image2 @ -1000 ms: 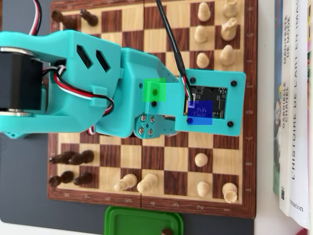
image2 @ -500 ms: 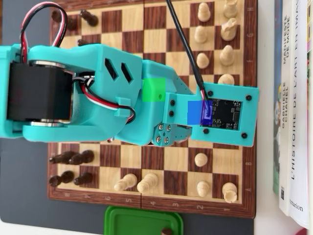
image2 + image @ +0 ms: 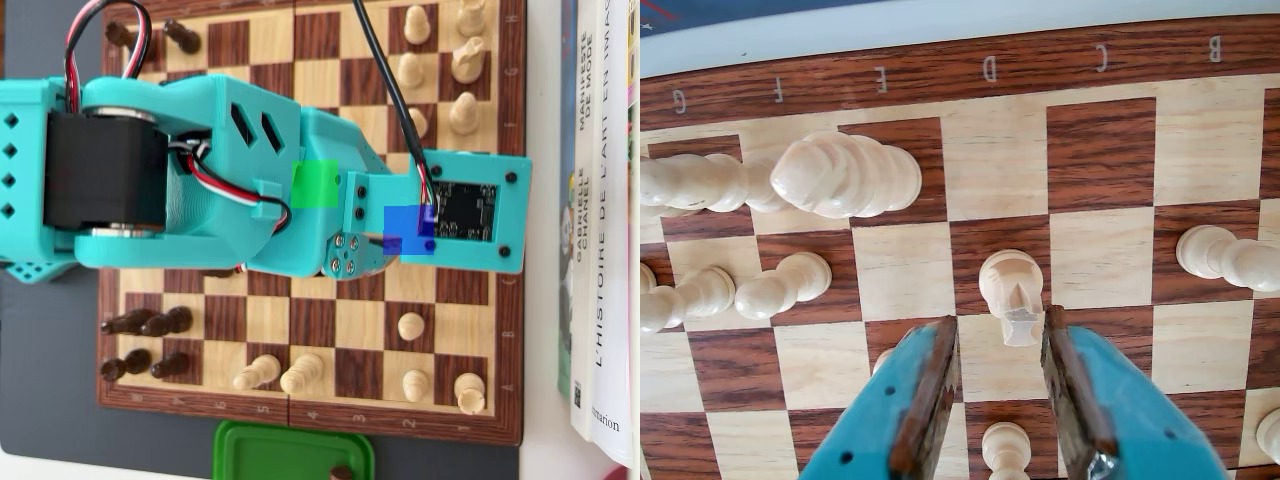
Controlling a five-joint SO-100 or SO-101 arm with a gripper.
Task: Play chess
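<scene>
— What is seen along the left of the overhead view?

— A dark grey tabletop [image 3: 50, 400] is seen under the chessboard [image 3: 300, 330], with dark pieces [image 3: 150, 323] grouped at the board's left edge and two more at its far left corner. A green container [image 3: 290, 450] is cut off by the picture's lower edge, just beside the board's near edge.

— And in the middle?

— The teal arm [image 3: 230, 185] is stretched across the board from the left, and most of the central squares are hidden by it. Its wrist camera board is carried toward the board's right edge.

— How are the fingers held?

— In the wrist view the fingers [image 3: 925, 400] are spread apart, and a light piece [image 3: 1012, 290] is framed just ahead of their tips, apparently untouched. The gripper [image 3: 1000, 335] is placed over a light square near the lettered border.

— What lies to the right?

— Light pieces [image 3: 465, 60] are stood at the board's far right corner and along its near edge. Beyond the board's right edge, on a white surface, book spines [image 3: 600, 220] are lined up.
</scene>
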